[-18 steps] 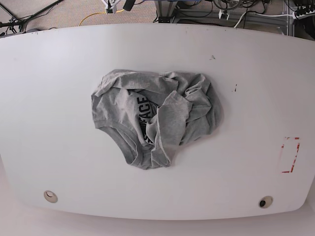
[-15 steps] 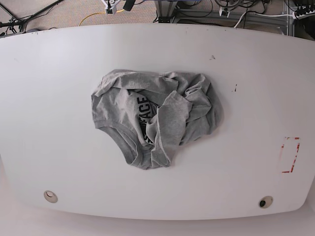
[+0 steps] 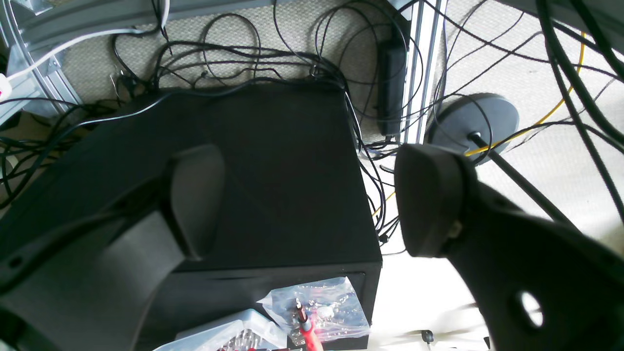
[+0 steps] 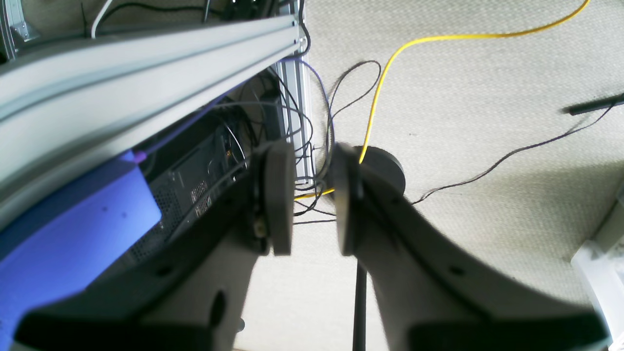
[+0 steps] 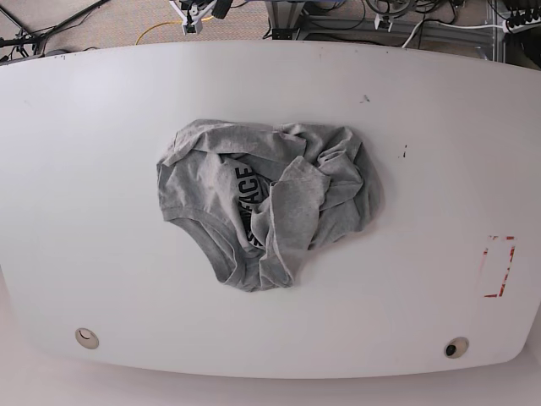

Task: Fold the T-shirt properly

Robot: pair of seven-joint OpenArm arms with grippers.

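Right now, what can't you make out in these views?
- T-shirt, base view: crumpled, its own folds cover most of the black lettering and the sleeves.
- Left gripper and right gripper: only parts of them show at the top edge of the base view; their wrist views show only floor, cables and other clutter, so their exact place relative to the table is unknown.
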